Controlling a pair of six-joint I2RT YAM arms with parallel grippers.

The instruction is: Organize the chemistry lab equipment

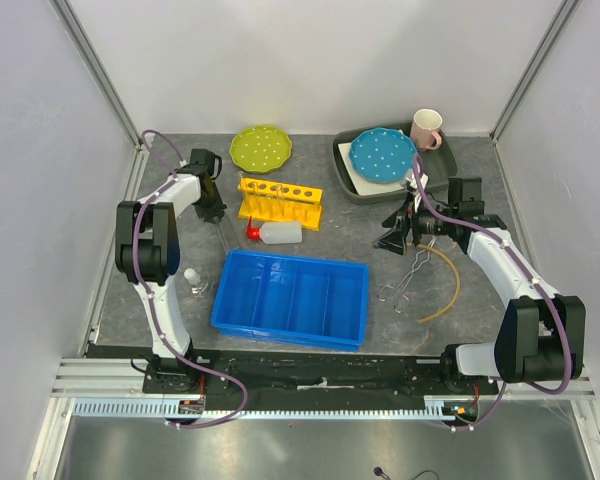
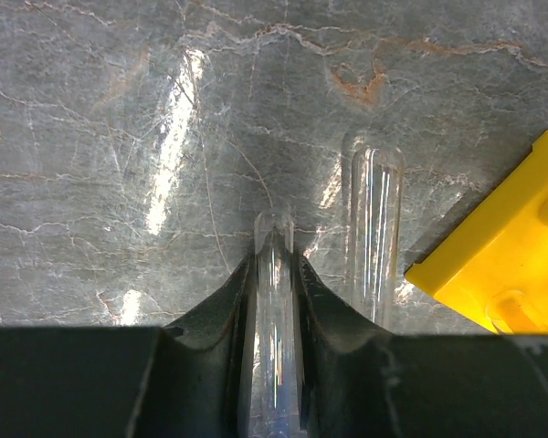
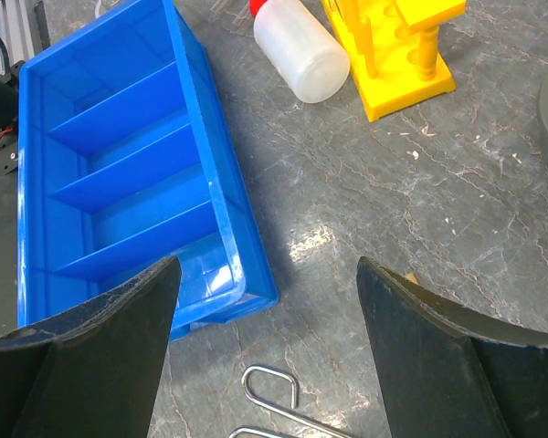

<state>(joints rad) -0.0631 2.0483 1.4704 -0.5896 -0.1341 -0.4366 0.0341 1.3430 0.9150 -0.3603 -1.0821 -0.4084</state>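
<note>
One clear test tube [image 2: 274,365] pinched in left hand [image 2: 274,266], second tube [image 2: 374,237] just beside.

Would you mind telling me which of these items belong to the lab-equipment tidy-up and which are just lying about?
Job: yellow test-tube rack, squeeze bottle, metal tongs, rubber tube, test tube in the left gripper, second test tube beside it, blue bin, probably.
Lying about: green plate, blue plate, mug, grey tray.
</note>
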